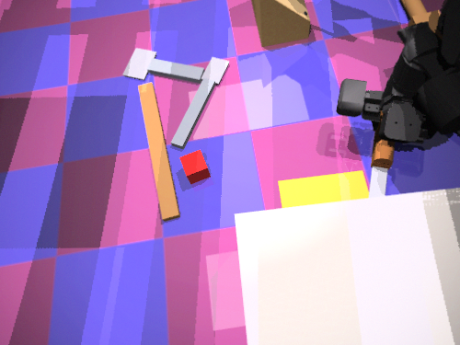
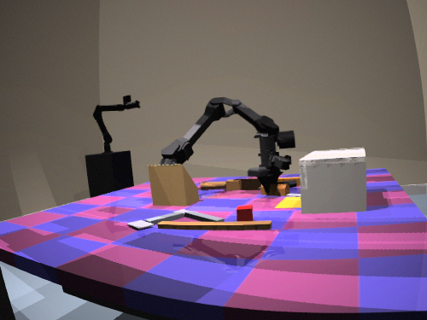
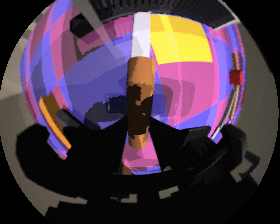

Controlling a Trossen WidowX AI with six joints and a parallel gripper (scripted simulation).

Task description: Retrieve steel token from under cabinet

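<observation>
At the cabinet front: my gripper (image 1: 383, 131) (image 2: 268, 192) (image 3: 138, 118) is clamping on the brown handle (image 1: 382, 154) (image 2: 279, 189) (image 3: 141, 75) of a flat-bladed tool, fingers pointing down.
Pale blade (image 1: 379, 181) (image 3: 141, 35): extending from the handle toward the white cabinet (image 1: 299, 271) (image 2: 333, 188), its far end going out of sight at the cabinet edge in the top view.
Yellow marked area (image 1: 322, 189) (image 2: 288, 202) (image 3: 182, 40): lying in front of the cabinet, just beside the blade; the cabinet is hiding part of it from above.
Steel token: not showing in any view, so I can't tell its exact spot; the visible part of the yellow area isn't carrying it.
Red cube (image 1: 195, 166) (image 2: 244, 213) (image 3: 236, 77): sitting on the desk (image 1: 106, 290) (image 2: 316, 277), between the orange-tan bar and the yellow area.
Orange-tan bar (image 1: 159, 154) (image 2: 213, 225): lying flat near the cube.
Grey pieces (image 1: 176, 69) (image 2: 201, 216): two thin strips are forming a bent shape with pale square plates, near the bar.
Tan block (image 1: 282, 20) (image 2: 172, 185): standing with a sloping face, well apart from the cabinet.
</observation>
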